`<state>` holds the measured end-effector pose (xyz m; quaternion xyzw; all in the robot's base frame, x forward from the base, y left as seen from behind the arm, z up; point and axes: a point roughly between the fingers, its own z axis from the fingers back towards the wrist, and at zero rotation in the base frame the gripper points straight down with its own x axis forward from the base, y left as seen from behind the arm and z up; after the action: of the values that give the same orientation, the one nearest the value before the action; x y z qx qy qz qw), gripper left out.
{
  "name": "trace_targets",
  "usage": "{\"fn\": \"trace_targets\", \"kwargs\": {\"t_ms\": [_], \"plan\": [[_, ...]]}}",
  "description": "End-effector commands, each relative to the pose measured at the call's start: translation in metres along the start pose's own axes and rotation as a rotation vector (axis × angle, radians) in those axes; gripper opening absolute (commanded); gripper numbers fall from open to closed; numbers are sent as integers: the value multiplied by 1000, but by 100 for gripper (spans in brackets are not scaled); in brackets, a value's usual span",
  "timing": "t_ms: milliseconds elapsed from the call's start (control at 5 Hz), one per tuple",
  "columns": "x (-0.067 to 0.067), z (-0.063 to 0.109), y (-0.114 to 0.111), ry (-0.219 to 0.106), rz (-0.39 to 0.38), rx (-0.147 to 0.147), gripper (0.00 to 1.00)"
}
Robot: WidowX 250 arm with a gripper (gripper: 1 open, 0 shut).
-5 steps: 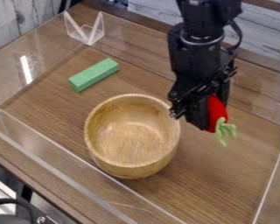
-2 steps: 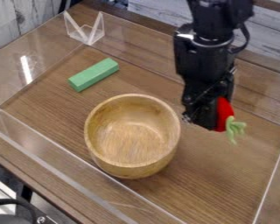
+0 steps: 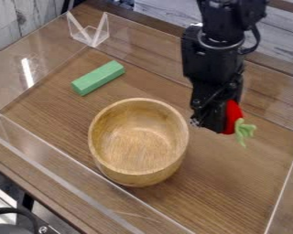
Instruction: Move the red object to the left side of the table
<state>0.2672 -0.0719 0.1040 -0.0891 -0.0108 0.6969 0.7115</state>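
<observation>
Black metal gripper (image 3: 225, 116): pinching the fruit!
Red toy fruit, green leafy stem (image 3: 242, 122): right of the round wooden bowl (image 3: 138, 141).

Bowl (image 3: 139, 142) blocks the near-left route.

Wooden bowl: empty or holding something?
Empty: the bowl sits upright, and its bare pale inside shows, with nothing lying in it.

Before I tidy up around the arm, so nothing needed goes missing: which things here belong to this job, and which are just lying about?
For the job:
- red toy fruit with green leafy stem
- brown wood-grain table

Just lying about:
- light wooden bowl
- green rectangular block
</observation>
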Motion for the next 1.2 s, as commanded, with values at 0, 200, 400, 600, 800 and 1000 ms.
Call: {"fn": "trace_targets", "kwargs": {"t_ms": [0, 200, 400, 600, 800, 1000], "plan": [[2, 6, -3, -1, 24, -49, 0], [5, 4, -1, -10, 47, -54, 0], [3, 16, 7, -21, 97, -61, 0], [2, 25, 13, -31, 142, -72, 0], [2, 31, 20, -43, 182, -84, 0], [-4, 21, 19, -46, 163, -92, 0]]}}
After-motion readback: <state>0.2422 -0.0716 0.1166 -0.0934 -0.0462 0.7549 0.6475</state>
